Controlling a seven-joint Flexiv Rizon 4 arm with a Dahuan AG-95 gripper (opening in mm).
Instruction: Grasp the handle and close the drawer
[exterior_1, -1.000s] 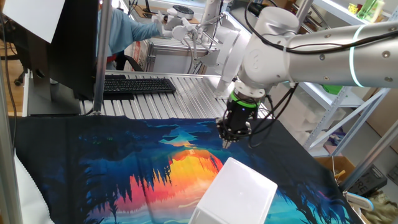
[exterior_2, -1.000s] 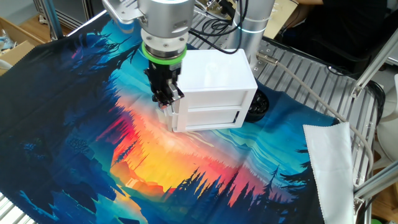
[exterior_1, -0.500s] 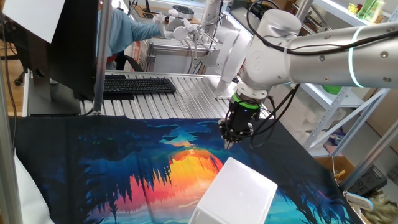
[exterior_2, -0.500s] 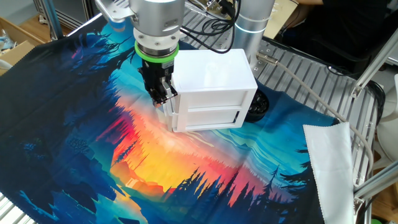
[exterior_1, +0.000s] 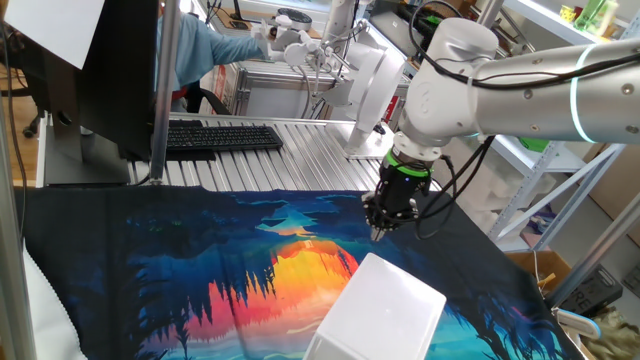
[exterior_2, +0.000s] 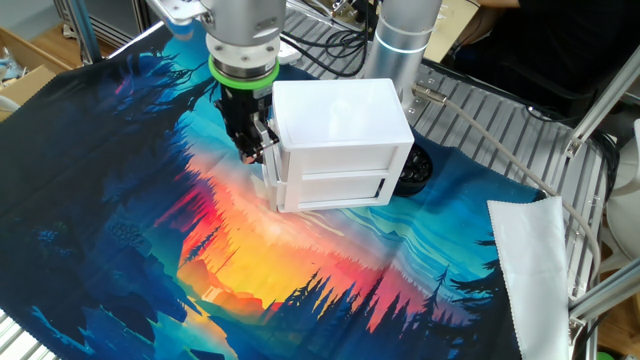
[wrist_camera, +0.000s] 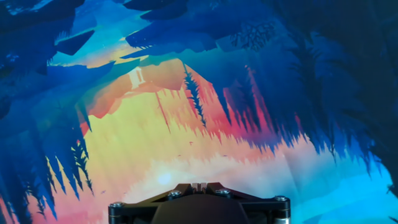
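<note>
The glossy white drawer unit (exterior_2: 340, 125) stands on the printed cloth; it also shows at the bottom of one fixed view (exterior_1: 385, 305). Its front face (exterior_2: 335, 175) shows two drawer fronts that look nearly flush; I cannot make out a handle. My gripper (exterior_2: 252, 150) hangs just left of the unit's left edge, fingers pointing down, well above the cloth. In one fixed view my gripper (exterior_1: 378, 232) is just beyond the unit's far side. In the hand view my fingertips (wrist_camera: 193, 185) are pressed together with nothing between them, and only cloth shows below.
A colourful forest-sunset cloth (exterior_2: 150, 230) covers the table. A black round object (exterior_2: 415, 170) sits behind the unit's right side. A white cloth (exterior_2: 530, 260) lies at right. A keyboard (exterior_1: 220, 137) and a post (exterior_1: 158, 90) stand at the back.
My gripper has drifted left, away from the unit's left side, staying shut. The unit has not moved.
</note>
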